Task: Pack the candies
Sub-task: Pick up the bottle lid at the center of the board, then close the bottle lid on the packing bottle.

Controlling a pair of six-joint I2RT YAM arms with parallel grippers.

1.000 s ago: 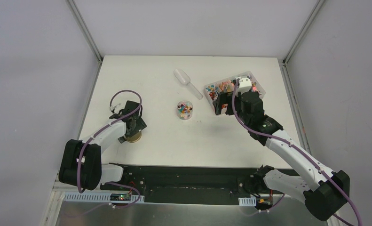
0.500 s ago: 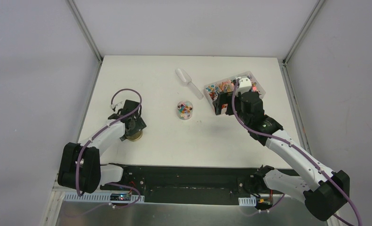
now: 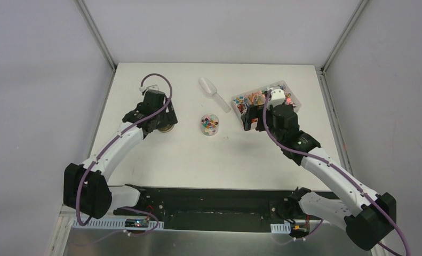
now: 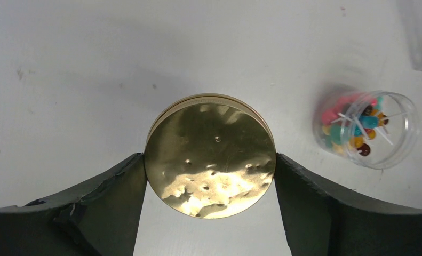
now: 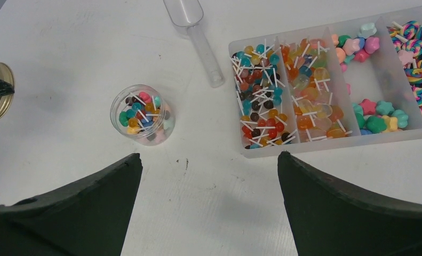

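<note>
The candies are tiny coloured pieces on white sticks. Some fill a small clear jar (image 3: 210,124) at the table's middle, and it also shows in the left wrist view (image 4: 366,129) and the right wrist view (image 5: 143,114). More candies (image 5: 262,96) lie in a clear divided tray (image 3: 291,95). My left gripper (image 3: 165,126) is shut on a round shiny gold lid (image 4: 210,154), left of the jar. My right gripper (image 3: 249,114) is open and empty (image 5: 209,155), over bare table between the jar and the tray's near wall (image 5: 336,146).
A clear plastic scoop (image 3: 213,93) lies between the jar and the tray, bowl end toward the back; it also shows in the right wrist view (image 5: 195,37). The tray's right compartments hold star-shaped and swirl candies (image 5: 382,114).
My left arm has carried the gold lid from the near left of the table up and to the right, closer to the jar. The right arm has not moved.
</note>
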